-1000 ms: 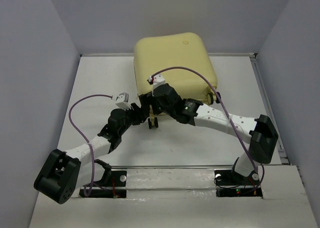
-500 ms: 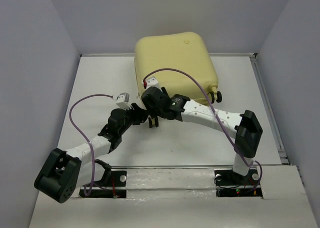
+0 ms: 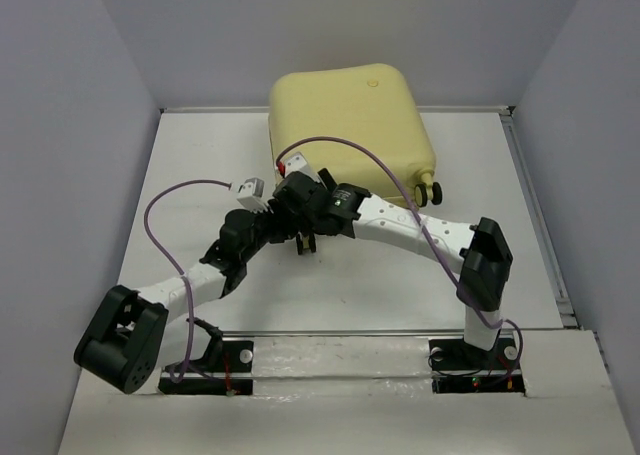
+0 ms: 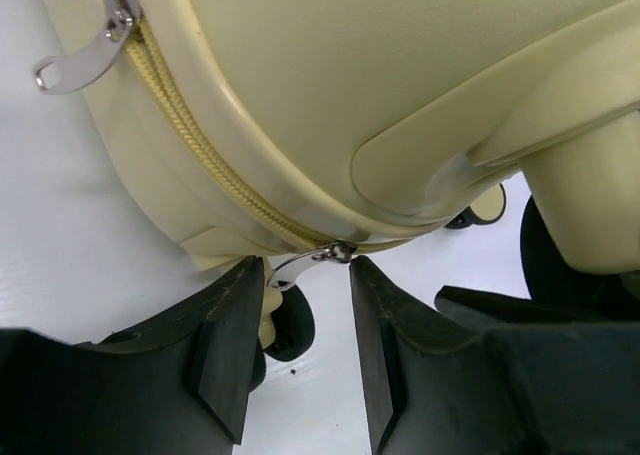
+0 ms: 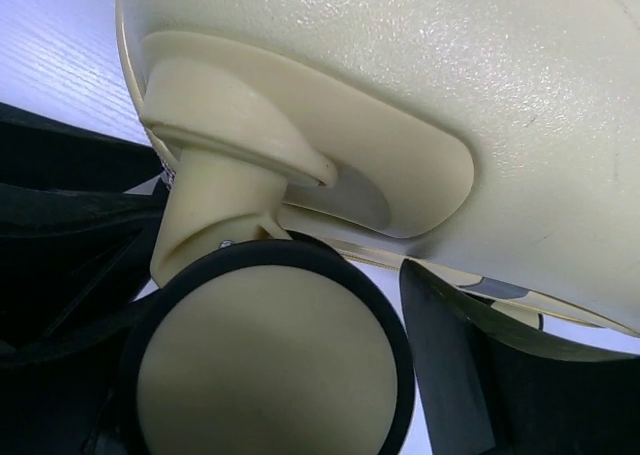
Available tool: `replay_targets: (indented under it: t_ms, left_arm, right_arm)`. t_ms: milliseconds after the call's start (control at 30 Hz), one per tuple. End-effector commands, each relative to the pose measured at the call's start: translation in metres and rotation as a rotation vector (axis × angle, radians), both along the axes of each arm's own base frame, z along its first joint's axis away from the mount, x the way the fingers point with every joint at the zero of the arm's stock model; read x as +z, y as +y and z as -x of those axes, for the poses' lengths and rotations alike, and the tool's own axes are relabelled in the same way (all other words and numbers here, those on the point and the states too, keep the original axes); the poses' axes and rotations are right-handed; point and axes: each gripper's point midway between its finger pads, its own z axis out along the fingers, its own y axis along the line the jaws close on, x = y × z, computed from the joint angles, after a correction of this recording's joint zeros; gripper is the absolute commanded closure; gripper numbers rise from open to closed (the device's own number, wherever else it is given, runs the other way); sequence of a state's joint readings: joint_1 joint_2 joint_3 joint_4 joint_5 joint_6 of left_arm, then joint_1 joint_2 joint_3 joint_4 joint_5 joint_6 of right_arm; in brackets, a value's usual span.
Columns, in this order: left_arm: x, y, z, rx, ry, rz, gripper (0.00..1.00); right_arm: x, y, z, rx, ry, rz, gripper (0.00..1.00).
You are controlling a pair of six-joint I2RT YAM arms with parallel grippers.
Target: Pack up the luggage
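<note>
Two arms converge on the near-left corner of the large pale yellow hard-shell suitcase point(image 3: 350, 125); it lies flat and zipped shut at the back middle of the white table point(image 3: 190, 165), its far end reaching the table's rear edge. One small cream-and-black wheel point(image 3: 432, 190) sticks out at the case's right near corner; another point(image 3: 305, 243) stands just under the two wrists.

The left gripper point(image 4: 305, 275) has its dark fingers point(image 4: 225, 345) apart, tips close below the case's curved edge; a small silver zipper pull point(image 4: 310, 258) hangs in the gap between them, and neither finger is seen pressing on it. The woven yellow zipper point(image 4: 200, 145) runs up along the shell to a second silver pull point(image 4: 85, 55) near the top left of that view.

The right gripper point(image 5: 306, 281) is spread wide on either side of the cream caster wheel with a black tyre point(image 5: 270, 365); a sliver of table shows between the tyre and the right-hand finger point(image 5: 450, 375); the wheel's cream fork point(image 5: 215, 205) rises into a moulded recess in the shell.
</note>
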State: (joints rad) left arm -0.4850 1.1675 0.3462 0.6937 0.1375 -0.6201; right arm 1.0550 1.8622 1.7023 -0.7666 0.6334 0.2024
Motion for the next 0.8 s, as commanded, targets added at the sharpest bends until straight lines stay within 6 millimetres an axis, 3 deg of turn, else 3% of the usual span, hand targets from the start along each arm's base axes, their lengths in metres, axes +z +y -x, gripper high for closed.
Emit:
replay_targets:
  t_ms: [0, 67, 100, 133, 167, 200, 267, 300, 333, 400, 533, 767]
  left_arm:
    - [0.032, -0.014, -0.015, -0.038, -0.109, 0.019, 0.49]
    - [0.028, -0.016, -0.017, -0.047, -0.101, 0.010, 0.50]
    - [0.029, -0.017, -0.018, -0.049, -0.105, 0.011, 0.50]
    - [0.029, -0.017, -0.019, -0.048, -0.105, 0.007, 0.52]
    - [0.029, -0.017, -0.020, -0.044, -0.105, 0.005, 0.53]
    - [0.027, -0.016, -0.022, -0.040, -0.104, 0.001, 0.54]
    - [0.028, -0.014, -0.024, -0.022, -0.106, -0.002, 0.66]
    - [0.029, -0.013, -0.025, -0.012, -0.109, -0.005, 0.70]
    - [0.027, -0.011, -0.026, -0.002, -0.106, -0.009, 0.82]
    - [0.024, -0.004, -0.031, 0.045, -0.091, -0.026, 0.94]
    - [0.019, 0.006, -0.034, 0.106, -0.073, -0.049, 0.94]
    - [0.012, 0.041, -0.038, 0.278, -0.054, -0.118, 0.94]
  right_arm:
    - [0.027, -0.010, -0.016, -0.037, -0.070, 0.031, 0.20]
    - [0.023, -0.008, -0.017, -0.035, -0.064, 0.036, 0.22]
    - [0.021, -0.006, -0.016, -0.027, -0.054, 0.031, 0.28]
    - [0.023, -0.004, -0.016, -0.026, -0.053, 0.022, 0.38]
    - [0.023, -0.004, -0.016, -0.026, -0.054, 0.021, 0.59]
    - [0.023, -0.003, -0.017, -0.023, -0.056, 0.017, 0.68]
    - [0.026, 0.003, -0.014, 0.000, -0.064, 0.000, 0.89]
    - [0.027, 0.003, -0.014, 0.000, -0.071, -0.005, 0.93]
    - [0.028, 0.003, -0.013, 0.004, -0.071, -0.013, 0.93]
    - [0.031, 0.003, -0.011, 0.015, -0.073, -0.039, 0.93]
    - [0.036, -0.002, -0.005, 0.022, -0.075, -0.071, 0.93]
    - [0.046, -0.016, 0.006, 0.032, -0.093, -0.131, 0.93]
